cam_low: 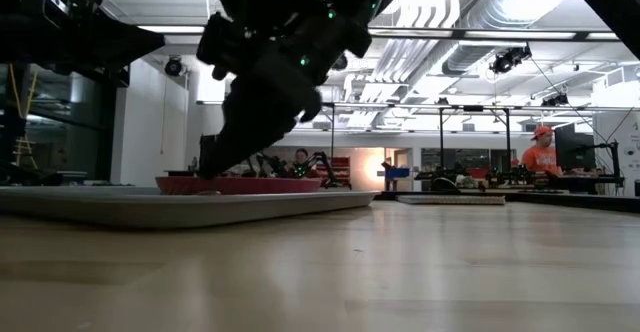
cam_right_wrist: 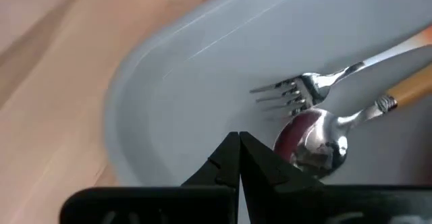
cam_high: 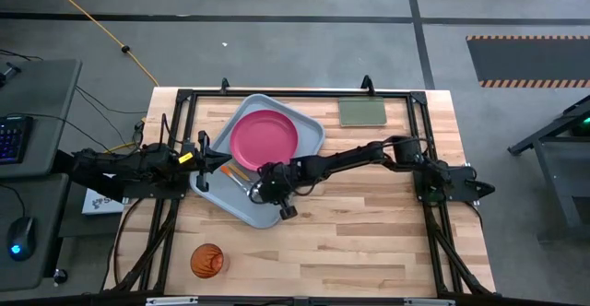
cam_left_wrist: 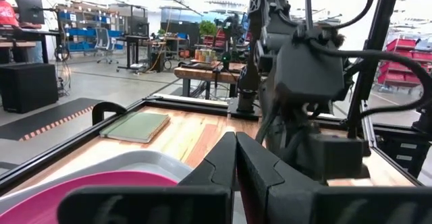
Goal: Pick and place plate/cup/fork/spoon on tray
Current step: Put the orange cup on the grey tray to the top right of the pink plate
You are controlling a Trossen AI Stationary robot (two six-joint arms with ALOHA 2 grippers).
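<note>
Right gripper [cam_right_wrist: 237,153], fingers pressed together and holding nothing, hangs just over the tray [cam_right_wrist: 202,82] beside the spoon [cam_right_wrist: 317,140] and fork [cam_right_wrist: 304,89] (both lying in the tray). Plate [cam_high: 265,136] sits in the tray too; cup [cam_high: 206,261] stands well apart from it. Left gripper [cam_left_wrist: 235,163], clenched empty, waits at the tray's edge.

Robotics lab: benches [cam_left_wrist: 202,69], ceiling ducts [cam_low: 470,12].
</note>
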